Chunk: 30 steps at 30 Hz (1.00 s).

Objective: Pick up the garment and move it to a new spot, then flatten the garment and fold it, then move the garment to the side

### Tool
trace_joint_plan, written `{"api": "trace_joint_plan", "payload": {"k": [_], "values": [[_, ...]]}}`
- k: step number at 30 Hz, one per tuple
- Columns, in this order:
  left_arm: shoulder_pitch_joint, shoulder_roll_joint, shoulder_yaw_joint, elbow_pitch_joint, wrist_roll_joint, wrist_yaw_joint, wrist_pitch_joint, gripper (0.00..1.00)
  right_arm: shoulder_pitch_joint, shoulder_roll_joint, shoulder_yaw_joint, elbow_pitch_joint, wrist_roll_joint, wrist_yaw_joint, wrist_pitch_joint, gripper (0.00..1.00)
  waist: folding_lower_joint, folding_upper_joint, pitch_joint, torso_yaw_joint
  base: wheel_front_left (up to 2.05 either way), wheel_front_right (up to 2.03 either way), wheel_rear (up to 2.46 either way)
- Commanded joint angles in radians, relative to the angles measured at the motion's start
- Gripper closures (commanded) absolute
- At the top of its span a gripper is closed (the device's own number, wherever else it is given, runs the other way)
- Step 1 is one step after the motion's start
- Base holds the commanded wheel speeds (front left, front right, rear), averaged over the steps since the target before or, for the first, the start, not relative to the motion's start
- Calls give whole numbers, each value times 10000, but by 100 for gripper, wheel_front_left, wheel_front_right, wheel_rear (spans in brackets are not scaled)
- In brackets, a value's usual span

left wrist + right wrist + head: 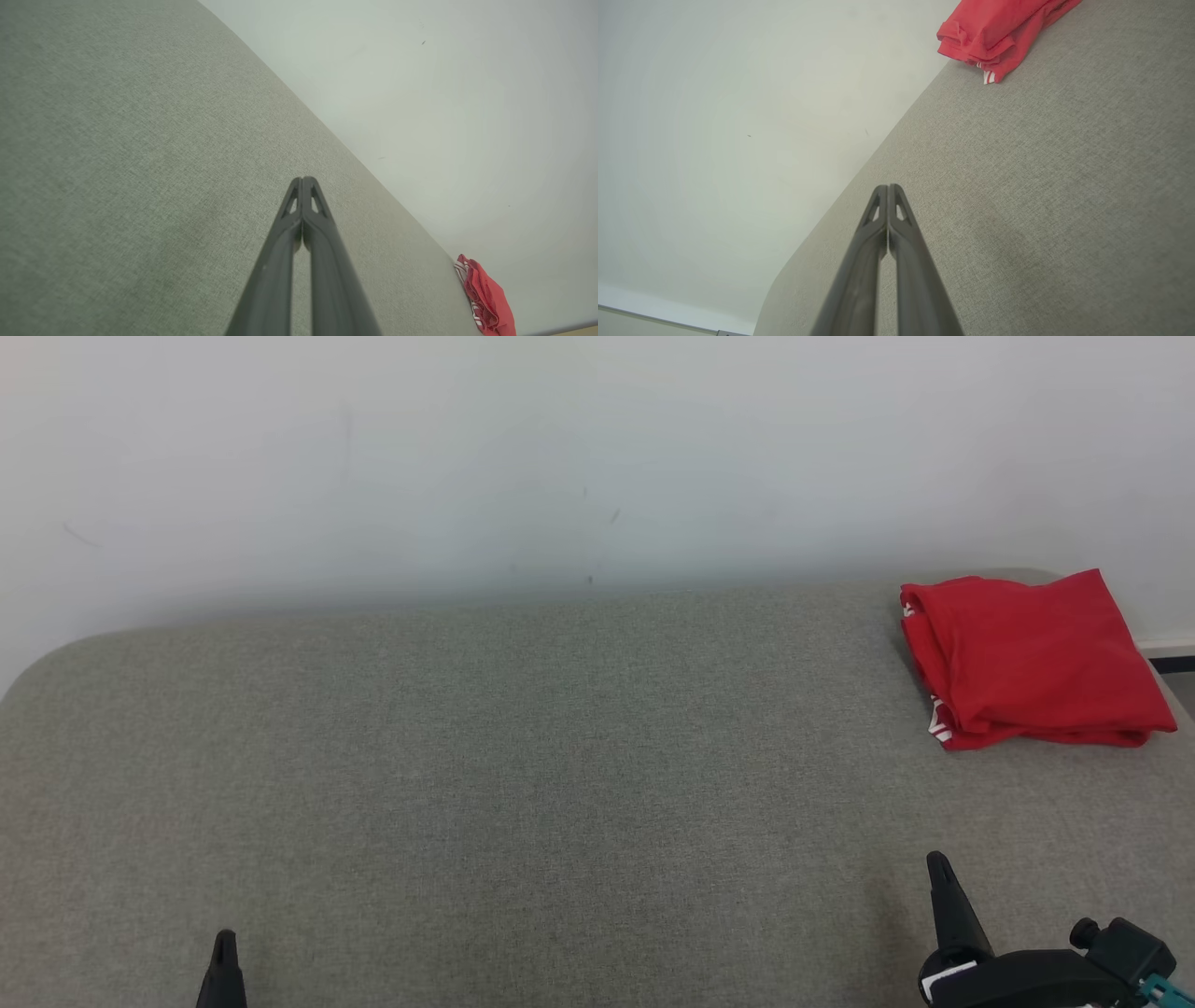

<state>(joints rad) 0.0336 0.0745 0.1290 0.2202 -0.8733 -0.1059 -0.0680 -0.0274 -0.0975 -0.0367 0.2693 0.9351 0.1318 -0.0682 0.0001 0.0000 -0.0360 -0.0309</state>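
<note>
The garment (1027,658) is red with white stripes at one edge, folded into a compact rectangle at the far right corner of the grey fabric surface (523,765). It also appears in the left wrist view, garment (486,298), and in the right wrist view, garment (999,30). My left gripper (224,943) is low at the near left edge, shut with nothing in it; its tips (303,179) meet. My right gripper (938,863) stands near the front right, well short of the garment, shut and empty, tips (888,187) pressed together.
A pale wall (579,457) runs directly behind the grey surface. The surface has rounded far corners, and its right edge drops off just beyond the garment, where a strip of floor and skirting (1172,658) shows.
</note>
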Motion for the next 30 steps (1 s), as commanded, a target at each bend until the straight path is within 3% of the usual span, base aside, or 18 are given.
{"api": "trace_joint_plan", "payload": {"k": [1, 30], "values": [[-303, 22, 0, -71, -371, -59, 79, 100, -248, 29, -63, -164, 319, -7, 95, 100, 0, 0, 8, 7, 0, 0, 0], [-856, -103, -68, 72, -3586, -160, 884, 100, -533, 241, -400, -214, 3264, -12, 896, 100, 0, 0, 152, 120, 0, 0, 0]]}}
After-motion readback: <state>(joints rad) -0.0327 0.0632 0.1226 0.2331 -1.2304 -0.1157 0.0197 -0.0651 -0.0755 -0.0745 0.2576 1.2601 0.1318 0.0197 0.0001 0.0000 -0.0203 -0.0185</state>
